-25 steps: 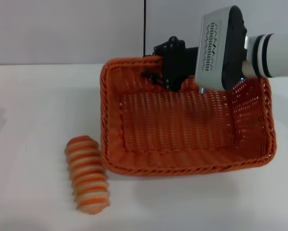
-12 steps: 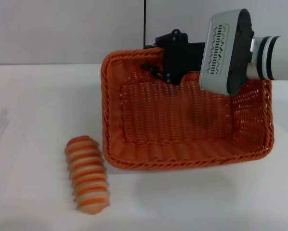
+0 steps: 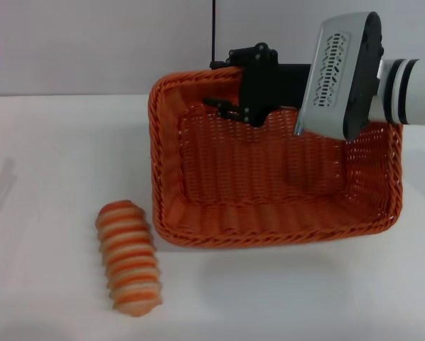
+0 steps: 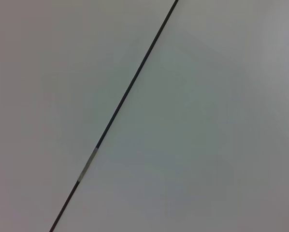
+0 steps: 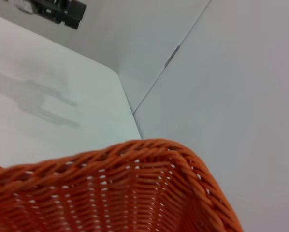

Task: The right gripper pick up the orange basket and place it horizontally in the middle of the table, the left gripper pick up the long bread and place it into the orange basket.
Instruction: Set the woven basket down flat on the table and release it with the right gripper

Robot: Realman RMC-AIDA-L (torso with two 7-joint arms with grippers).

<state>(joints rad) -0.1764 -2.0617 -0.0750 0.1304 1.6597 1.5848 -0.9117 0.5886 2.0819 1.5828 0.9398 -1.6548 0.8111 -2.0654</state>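
Observation:
The orange basket (image 3: 269, 177) hangs tilted just above the white table (image 3: 56, 142), with its shadow on the tabletop below. My right gripper (image 3: 244, 99) is opening on the basket's far rim, black fingers straddling the wicker wall. The right wrist view shows that braided rim (image 5: 149, 150) close up. Left of the basket's near corner, the long bread (image 3: 129, 257) lies on the table, striped orange and cream, apart from the basket. A black piece (image 5: 52, 8) far off in the right wrist view looks like my left gripper, held over the table's left side. The left wrist view shows only a wall.
A grey wall with a dark vertical seam (image 3: 213, 32) stands behind the table. The table's far corner (image 5: 116, 77) shows in the right wrist view. A faint arm shadow (image 3: 1, 186) falls on the table's left side.
My right gripper has risen with the basket. The basket still hangs tilted. The bread has not moved.

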